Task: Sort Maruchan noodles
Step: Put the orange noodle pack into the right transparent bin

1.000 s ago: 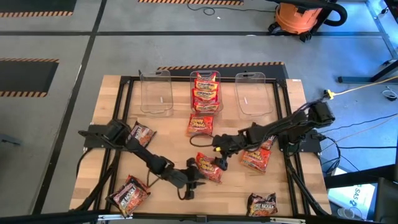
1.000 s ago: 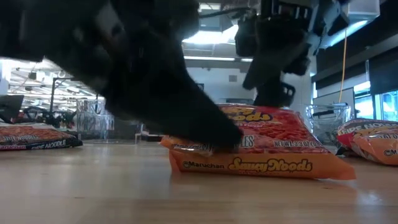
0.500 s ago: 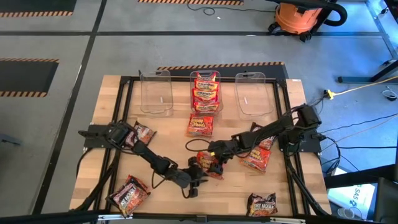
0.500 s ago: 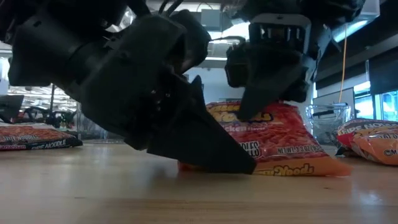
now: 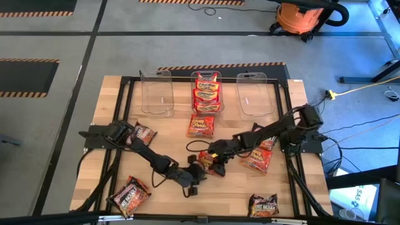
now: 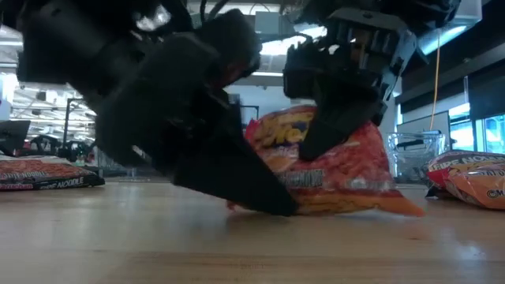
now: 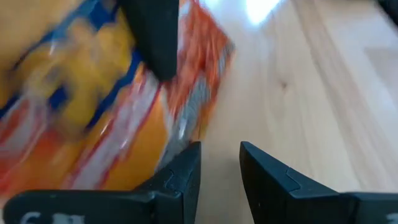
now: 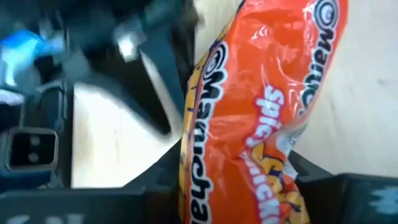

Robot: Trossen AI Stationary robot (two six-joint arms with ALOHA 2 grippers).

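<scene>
An orange Maruchan noodle packet stands tilted near the table's middle, and my right gripper is shut on it. My left gripper is low at the packet's near-left side, with a narrow gap between its fingers and nothing in it. Red packets fill the middle clear bin. More packets lie flat on the table: a red-orange one, orange ones, and dark ones. My left gripper slants down with its tips at the table. The outer side of one finger lies against the packet's lower edge. My right gripper pinches the packet's raised upper part between its two fingers. It comes slanting down from the table's right. The packet stands tilted, with its lower edge on the table.
Two clear bins with nothing in them stand at the far side, either side of the filled one. A black frame runs round the tabletop. Bare wood shows along the near edge between the dark packets.
My right gripper has sunk toward the table's near left onto the orange packet and shut on it. The packet, which lay nearly flat, is now tipped up. Its upper part is raised and its lower edge stays on the table by my left gripper.
</scene>
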